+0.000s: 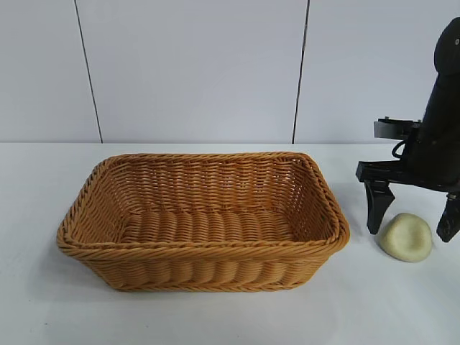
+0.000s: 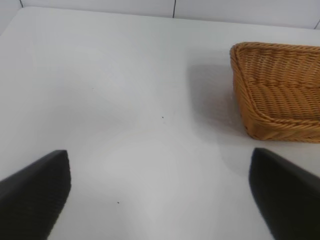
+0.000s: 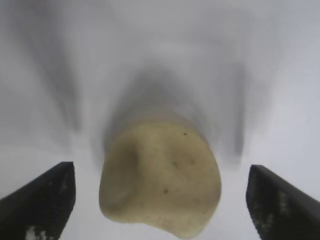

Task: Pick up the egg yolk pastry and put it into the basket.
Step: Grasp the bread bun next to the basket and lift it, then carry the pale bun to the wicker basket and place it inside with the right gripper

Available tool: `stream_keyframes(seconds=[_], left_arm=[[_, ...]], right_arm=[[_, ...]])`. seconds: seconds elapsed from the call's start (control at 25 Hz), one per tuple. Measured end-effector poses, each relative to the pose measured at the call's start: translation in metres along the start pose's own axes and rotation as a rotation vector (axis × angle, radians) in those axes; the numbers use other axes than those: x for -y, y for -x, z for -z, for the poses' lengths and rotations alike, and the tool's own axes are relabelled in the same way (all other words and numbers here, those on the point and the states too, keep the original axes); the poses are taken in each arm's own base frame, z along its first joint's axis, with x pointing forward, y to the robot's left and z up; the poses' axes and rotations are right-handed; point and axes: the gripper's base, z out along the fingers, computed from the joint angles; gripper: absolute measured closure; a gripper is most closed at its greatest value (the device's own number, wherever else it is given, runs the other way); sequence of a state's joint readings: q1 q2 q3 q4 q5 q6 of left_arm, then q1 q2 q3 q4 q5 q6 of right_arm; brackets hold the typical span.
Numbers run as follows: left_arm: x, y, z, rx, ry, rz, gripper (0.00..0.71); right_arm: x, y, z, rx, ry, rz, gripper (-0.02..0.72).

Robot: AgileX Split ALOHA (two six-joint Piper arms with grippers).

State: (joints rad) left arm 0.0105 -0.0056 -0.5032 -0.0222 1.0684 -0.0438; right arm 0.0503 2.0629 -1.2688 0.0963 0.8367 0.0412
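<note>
On the table (image 1: 215, 316), from your left: left gripper (image 2: 160, 200) spread wide, holding nothing, well to the left of the basket (image 1: 203, 223). Pastry (image 1: 406, 237) sits just right of the basket, between the wide-open fingers of your right gripper (image 1: 412, 219), not gripped.
</note>
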Motion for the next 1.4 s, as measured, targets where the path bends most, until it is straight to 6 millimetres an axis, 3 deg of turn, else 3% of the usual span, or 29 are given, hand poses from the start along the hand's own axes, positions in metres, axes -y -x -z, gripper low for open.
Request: stream_keyframes(seconds=[0.24,0.44,0.52,0.64,0.76,1.12,1.24,1.4], left_arm=[[0.000,0.000,0.000,0.000,0.000,0.000,0.015],[0.000,0.000,0.000,0.000,0.000,0.000,0.015],[0.000,0.000,0.000,0.000,0.000,0.000,0.015],[0.000,0.000,0.000,0.000,0.000,0.000,0.015],[0.000,0.000,0.000,0.000,0.000,0.000,0.015],[0.000,0.000,0.000,0.000,0.000,0.000,0.015],[0.000,0.000,0.000,0.000,0.000,0.000,0.015],[0.000,0.000,0.000,0.000,0.000,0.000,0.015]], right_arm=[[0.000,0.000,0.000,0.000,0.001,-0.001,0.203],[0.000,-0.001,0.000,-0.009,0.000,-0.001,0.512],[0.000,-0.002,0.000,-0.018,0.000,-0.001,0.570],[-0.001,0.001,0.006,-0.045,0.001,0.002,0.598],[-0.004,0.010,0.025,-0.065,0.005,0.012,0.605],[-0.016,0.037,0.133,0.136,0.035,0.043,0.605],[-0.024,0.037,0.145,0.168,0.041,0.064,0.605],[-0.055,0.031,0.143,0.162,0.050,0.140,0.606]])
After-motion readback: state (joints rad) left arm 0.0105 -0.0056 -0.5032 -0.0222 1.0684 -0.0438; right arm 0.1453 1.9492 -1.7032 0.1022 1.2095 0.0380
